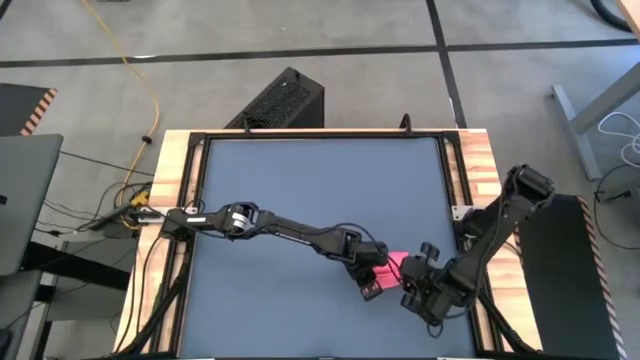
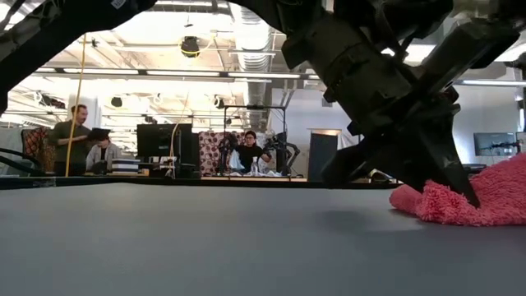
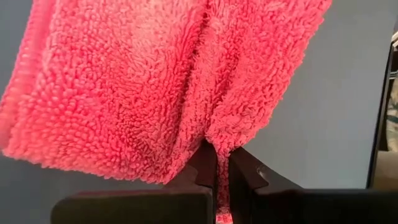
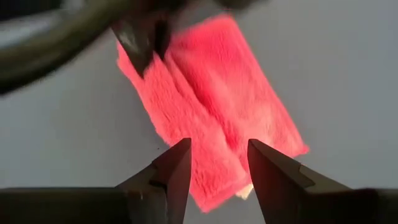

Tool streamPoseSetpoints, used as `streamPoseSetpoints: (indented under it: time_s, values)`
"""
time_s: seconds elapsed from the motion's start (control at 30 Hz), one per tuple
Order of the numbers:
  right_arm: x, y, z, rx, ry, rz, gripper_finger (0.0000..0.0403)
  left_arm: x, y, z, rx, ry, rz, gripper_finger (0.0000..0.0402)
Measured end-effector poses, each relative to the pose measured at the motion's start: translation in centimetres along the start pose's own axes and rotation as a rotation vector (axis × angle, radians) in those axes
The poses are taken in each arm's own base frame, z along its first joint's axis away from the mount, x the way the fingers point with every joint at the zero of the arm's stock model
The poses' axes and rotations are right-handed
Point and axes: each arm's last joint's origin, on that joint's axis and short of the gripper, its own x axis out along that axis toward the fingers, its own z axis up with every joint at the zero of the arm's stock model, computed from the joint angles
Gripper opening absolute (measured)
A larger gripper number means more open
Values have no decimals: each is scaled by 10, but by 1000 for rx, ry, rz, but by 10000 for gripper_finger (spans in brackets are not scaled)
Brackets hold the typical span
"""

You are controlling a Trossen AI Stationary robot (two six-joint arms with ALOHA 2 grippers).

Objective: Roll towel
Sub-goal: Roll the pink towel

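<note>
Pink pile is pinched between the closed jaws of the left gripper [image 3: 216, 177], which clamps one edge of the towel [image 3: 155, 87]. At the opposite end the right gripper [image 4: 217, 163] hangs just above the cloth with its jaws parted, the folded strip's end showing between them, not gripped. Folded into a narrow oblong, the towel [image 1: 393, 266] lies flat on the dark grey tabletop [image 1: 300, 190], near the right front corner, between the two grippers.
</note>
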Motion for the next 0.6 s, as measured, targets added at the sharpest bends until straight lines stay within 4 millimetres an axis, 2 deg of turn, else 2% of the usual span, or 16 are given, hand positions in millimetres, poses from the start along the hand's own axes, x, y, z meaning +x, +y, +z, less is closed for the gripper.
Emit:
streamPoseSetpoints:
  time_s: [0.17,0.27,0.5,0.6]
  values:
    - [-24,14,-2,-42,-202,40,173,0,-3,-1,18,8,-24,0]
    - [-31,22,-6,-70,-285,93,169,-1,-8,-2,30,4,-40,0]
    - [-27,30,-12,21,-294,189,166,1,-10,-1,36,-27,-53,0]
    - [-19,19,-14,160,-205,135,166,2,-9,0,47,-53,-29,0]
